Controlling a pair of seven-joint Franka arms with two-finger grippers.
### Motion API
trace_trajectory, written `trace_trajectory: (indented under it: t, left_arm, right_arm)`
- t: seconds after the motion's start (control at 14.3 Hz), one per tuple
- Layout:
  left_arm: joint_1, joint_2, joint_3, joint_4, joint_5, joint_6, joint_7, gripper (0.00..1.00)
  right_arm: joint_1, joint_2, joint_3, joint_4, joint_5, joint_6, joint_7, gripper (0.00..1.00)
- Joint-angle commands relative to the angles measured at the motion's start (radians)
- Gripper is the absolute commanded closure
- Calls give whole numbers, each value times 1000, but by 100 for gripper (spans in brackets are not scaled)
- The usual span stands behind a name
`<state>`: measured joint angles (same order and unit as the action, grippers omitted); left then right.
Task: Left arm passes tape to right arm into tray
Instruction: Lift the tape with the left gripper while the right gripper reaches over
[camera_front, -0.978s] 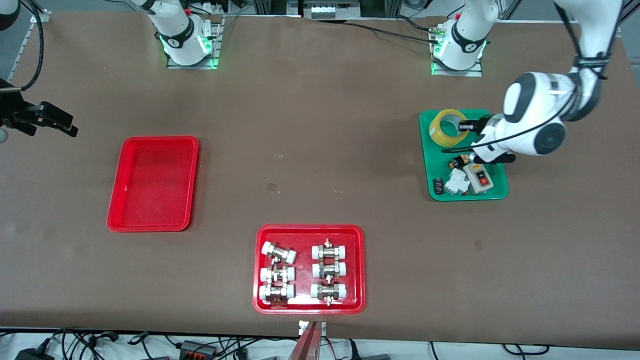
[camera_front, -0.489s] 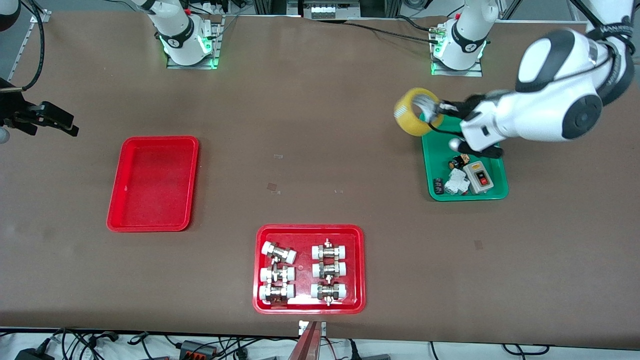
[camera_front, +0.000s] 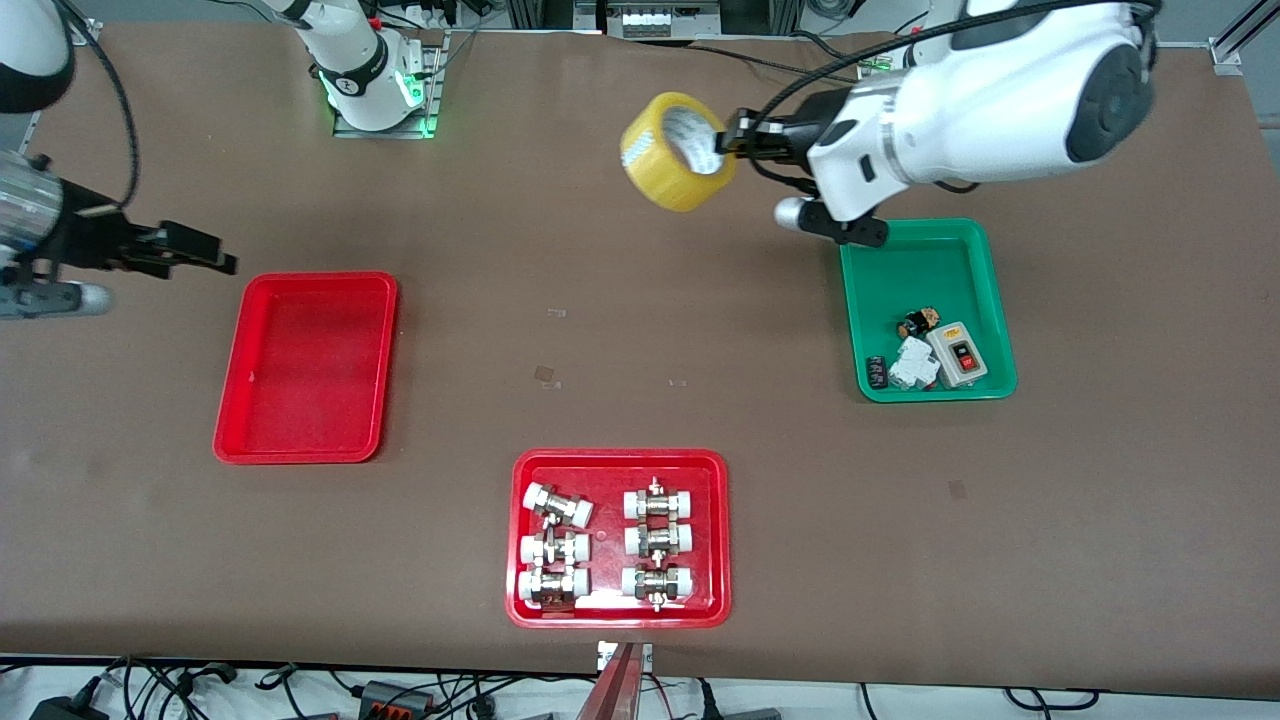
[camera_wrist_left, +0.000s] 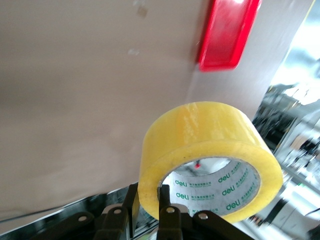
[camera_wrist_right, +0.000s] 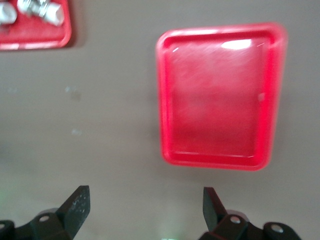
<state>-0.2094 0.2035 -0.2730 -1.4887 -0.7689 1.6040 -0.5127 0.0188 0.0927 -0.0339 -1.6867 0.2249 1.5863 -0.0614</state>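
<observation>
My left gripper (camera_front: 738, 146) is shut on the yellow tape roll (camera_front: 677, 152) and holds it high over the bare table between the two arm bases. In the left wrist view one finger is inside the roll's pale core and one outside, pinching the tape's wall (camera_wrist_left: 200, 150); the gripper (camera_wrist_left: 148, 197) sits at the roll's rim. My right gripper (camera_front: 215, 262) is open and empty over the table beside the plain red tray (camera_front: 308, 367), at the right arm's end. The right wrist view shows that tray (camera_wrist_right: 220, 95) past the spread fingertips of my right gripper (camera_wrist_right: 145, 200).
A green tray (camera_front: 930, 310) with small electrical parts lies at the left arm's end. A red tray of white-capped metal fittings (camera_front: 618, 537) lies near the front camera, mid-table; its corner shows in the right wrist view (camera_wrist_right: 35, 25).
My left gripper lifted the tape out of the green tray and carried it up and toward the table's middle. My right gripper moved in toward the plain red tray.
</observation>
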Motion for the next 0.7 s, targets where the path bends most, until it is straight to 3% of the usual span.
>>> trace_trajectory:
  t: [0.0,0.28,0.63]
  left_arm:
    - [-4,101,5,64,-61,48,-21,100]
    - [-21,126,6,70,-109,132,-21,100]
    - [-47,142,6,71,-113,203,-24,100]
  right_arm:
    - [61,10,0,41,95,-43,-18,0]
    - [145,18,19,114,356,-31,0,0]
    - [305,90,19,160,566,137,83,0]
